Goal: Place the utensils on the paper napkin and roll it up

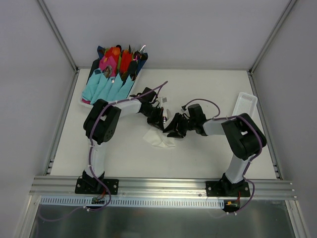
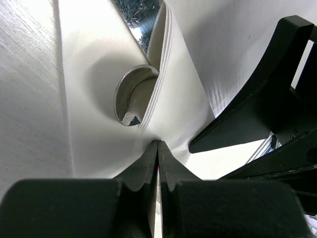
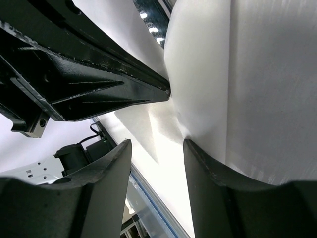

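Top: L fingers (image 1: pixel 160 123) and R fingers (image 1: pixel 171 131) meet mid-bench (image 1: pixel 208 158) over the crumpled paper napkin (image 1: pixel 159 139). L wrist: L fingers pinched tight on a napkin fold, metal utensil (image 2: pixel 130 96) bowl tucked inside. R wrist: R fingers approx half open, gripping nothing, napkin just beside.

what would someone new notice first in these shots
The bright light-blue, pink and red napkin rolls at the far left of the table catch the eye first. Mid-table, the left gripper and right gripper meet over the crumpled white paper napkin; the left one is pinched shut on it, with a shiny utensil peeking from a fold.
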